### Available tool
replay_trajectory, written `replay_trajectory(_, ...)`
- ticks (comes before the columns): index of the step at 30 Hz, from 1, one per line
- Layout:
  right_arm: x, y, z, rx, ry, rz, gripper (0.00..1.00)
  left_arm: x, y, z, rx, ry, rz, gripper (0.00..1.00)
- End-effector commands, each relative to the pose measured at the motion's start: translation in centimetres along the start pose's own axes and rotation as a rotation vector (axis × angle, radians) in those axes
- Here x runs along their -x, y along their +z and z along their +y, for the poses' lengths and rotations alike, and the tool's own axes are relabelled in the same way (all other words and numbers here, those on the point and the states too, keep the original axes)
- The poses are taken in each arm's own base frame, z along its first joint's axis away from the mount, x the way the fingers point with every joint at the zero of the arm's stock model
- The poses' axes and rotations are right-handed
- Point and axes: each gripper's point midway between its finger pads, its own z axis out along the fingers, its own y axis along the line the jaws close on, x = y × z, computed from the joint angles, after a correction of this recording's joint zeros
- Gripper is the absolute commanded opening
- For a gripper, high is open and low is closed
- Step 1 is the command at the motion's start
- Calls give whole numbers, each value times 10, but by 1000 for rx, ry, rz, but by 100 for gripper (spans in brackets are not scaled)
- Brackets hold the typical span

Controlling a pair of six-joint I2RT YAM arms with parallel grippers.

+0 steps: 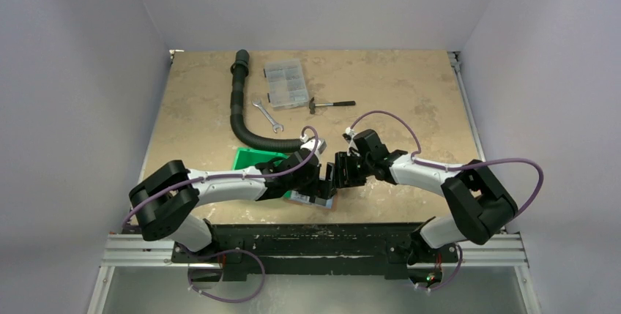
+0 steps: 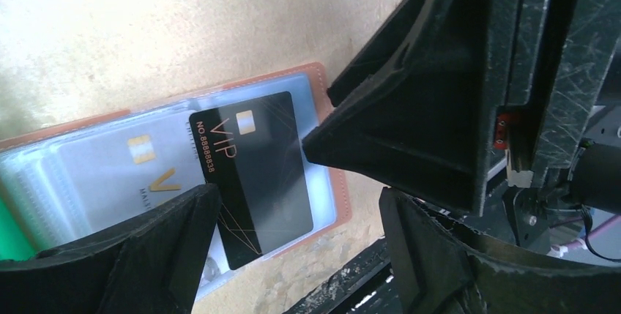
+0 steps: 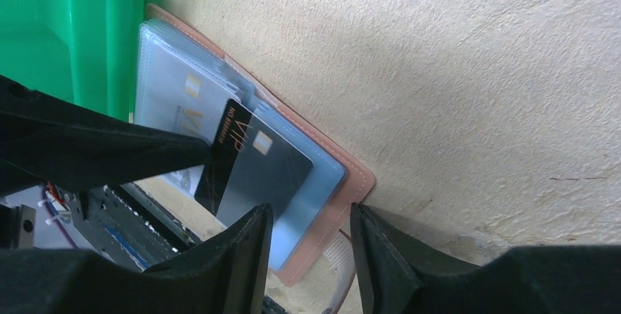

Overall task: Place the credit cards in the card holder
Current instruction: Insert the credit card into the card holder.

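The card holder [image 3: 357, 179] lies open beside the green bin [image 3: 73, 21], beneath both grippers. Your left gripper [image 2: 300, 208] is spread wide, one finger at the black card [image 3: 256, 164]'s edge. Your right gripper [image 3: 309, 215] stands half open, clamping nothing.

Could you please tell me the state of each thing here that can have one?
Reddish-brown folding card holder: open, flat on the table.
Black VIP credit card: askew, not fully seated in the clear sleeves.
Pale credit card: inside a sleeve.
Left gripper: open, one finger at the black card.
Right gripper: jaws apart over the holder's corner.
Green plastic bin: upright, beside the holder.
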Motion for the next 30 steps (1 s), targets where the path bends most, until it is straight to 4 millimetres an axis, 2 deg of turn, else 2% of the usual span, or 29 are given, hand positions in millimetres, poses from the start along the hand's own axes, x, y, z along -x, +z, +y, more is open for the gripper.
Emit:
replay_trajectory(1,-18,9,-10,-22,21,47,51,-12,8,-14,-85,-31,47,87)
replay_trajectory(7,-17,11,-7,-1,37,36,49,-18,10,-37,-214,-77,83,87)
replay_trajectory(11,-18,9,-8,-11,37,31,49,-10,7,-33,-174,-63,55,87)
replay_trajectory(15,-17,6,-12,-32,21,26,53,8,-9,-35,-148,-29,11,87)
replay_trajectory(20,-18,6,-15,-46,10,26,58,21,-22,-28,-81,0,-27,88)
replay_trajectory(23,-15,3,-11,-30,5,13,62,16,-18,-20,-47,12,-14,87)
replay_trajectory(30,-14,-1,-8,-19,2,3,61,0,-1,-10,-35,4,27,87)
